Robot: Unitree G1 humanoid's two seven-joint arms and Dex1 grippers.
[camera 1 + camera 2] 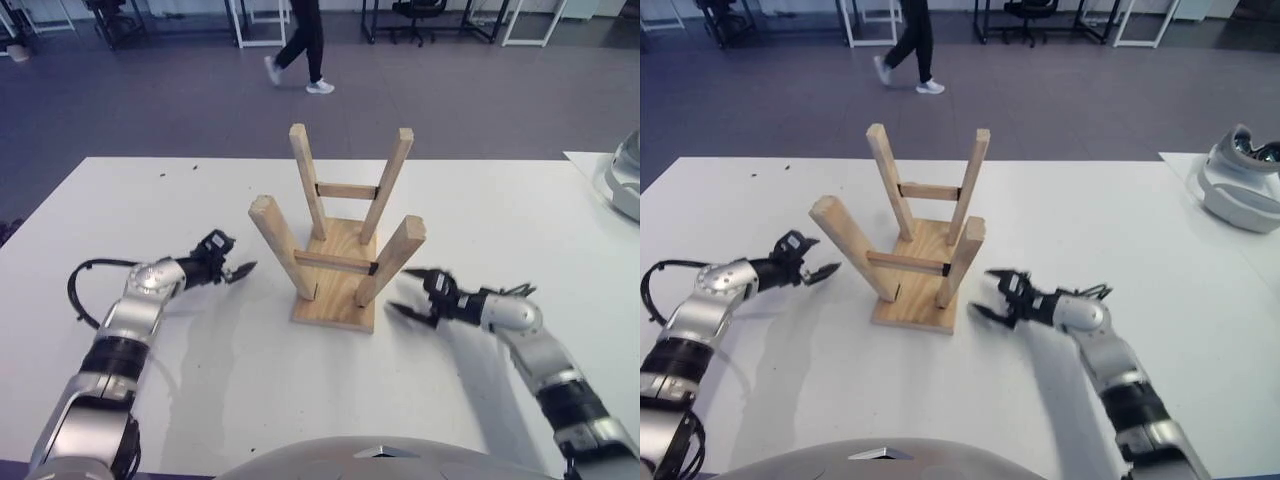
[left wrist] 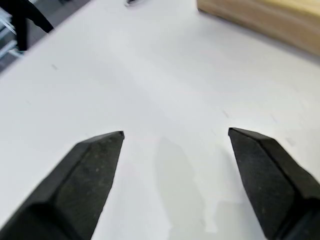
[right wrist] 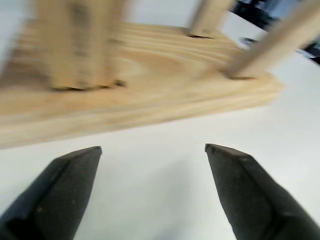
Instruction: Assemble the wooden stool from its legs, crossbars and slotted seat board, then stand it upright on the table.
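Wooden stool (image 1: 340,295) inverted, between parted left jaws, right jaws

No text, label, number or sign was legible in any view. The wooden stool (image 1: 340,300) bore only bare wood grain, and the white table (image 1: 250,400) carried no print. The headset (image 1: 1240,185) at the table's far right edge showed no marking that could be read.
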